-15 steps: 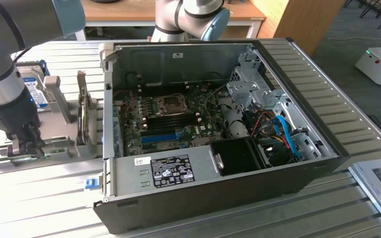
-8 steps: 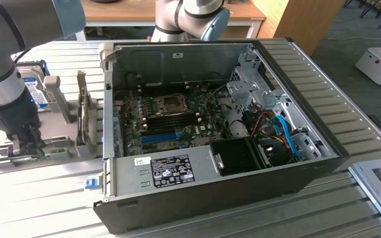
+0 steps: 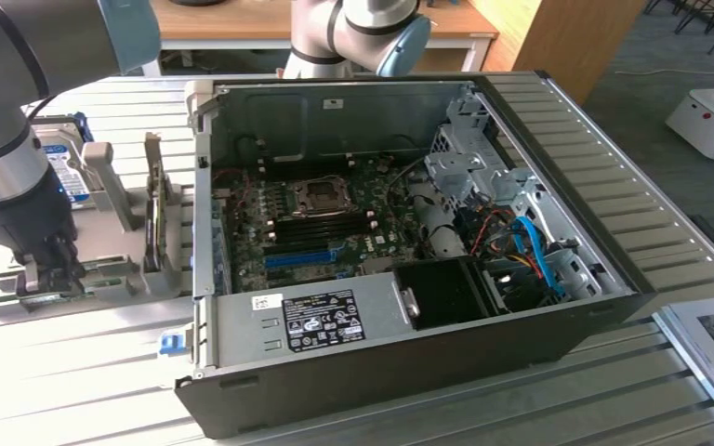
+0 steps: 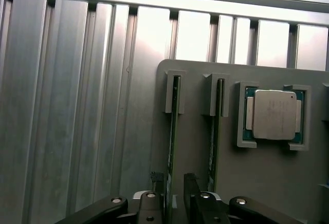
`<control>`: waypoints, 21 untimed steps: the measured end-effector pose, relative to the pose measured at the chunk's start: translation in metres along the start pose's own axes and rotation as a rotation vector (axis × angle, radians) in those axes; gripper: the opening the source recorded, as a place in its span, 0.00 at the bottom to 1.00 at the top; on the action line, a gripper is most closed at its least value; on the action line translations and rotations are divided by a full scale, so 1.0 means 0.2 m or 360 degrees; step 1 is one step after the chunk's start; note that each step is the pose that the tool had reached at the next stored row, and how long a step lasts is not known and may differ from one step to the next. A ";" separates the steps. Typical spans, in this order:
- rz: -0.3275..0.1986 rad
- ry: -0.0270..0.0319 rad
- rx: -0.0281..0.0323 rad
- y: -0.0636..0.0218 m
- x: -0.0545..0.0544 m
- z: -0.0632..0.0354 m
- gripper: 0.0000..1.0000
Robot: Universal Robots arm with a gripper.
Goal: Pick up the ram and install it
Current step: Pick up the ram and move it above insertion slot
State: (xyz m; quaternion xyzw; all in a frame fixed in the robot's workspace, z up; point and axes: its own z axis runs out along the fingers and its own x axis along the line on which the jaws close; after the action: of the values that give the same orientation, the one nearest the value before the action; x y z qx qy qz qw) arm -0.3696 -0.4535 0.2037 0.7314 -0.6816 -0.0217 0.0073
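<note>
As the wrist view reveals, spread end effector (image 4: 175,183) straddles the ram (image 4: 175,116)

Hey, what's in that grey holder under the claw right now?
In the grey holder: the ram and a second stick, both on edge in slots, plus a processor chip in a square pocket. The open claw straddles the ram and covers its near end.

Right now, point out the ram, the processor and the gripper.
ram (image 4: 175,126): wrist view, on its thin long edge.
processor (image 4: 275,114): wrist view, middle of its metal lid.
gripper (image 4: 174,179): wrist view, midway between its open fingertips.
</note>
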 end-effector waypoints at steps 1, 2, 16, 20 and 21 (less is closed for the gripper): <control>0.0000 -0.00004 0.00004 0.000 0.00 0.001 0.30; 0.0000 -0.00005 0.00007 0.000 0.00 0.002 0.30; 0.0000 -0.00002 0.00002 -0.001 -0.01 0.024 0.30; 0.0000 -0.00002 0.00001 -0.003 -0.01 0.028 0.30; 0.0000 -0.00003 0.00004 -0.003 -0.01 0.028 0.30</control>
State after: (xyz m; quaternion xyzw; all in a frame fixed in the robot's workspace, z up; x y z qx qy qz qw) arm -0.3692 -0.4521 0.1981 0.7313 -0.6816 -0.0217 0.0072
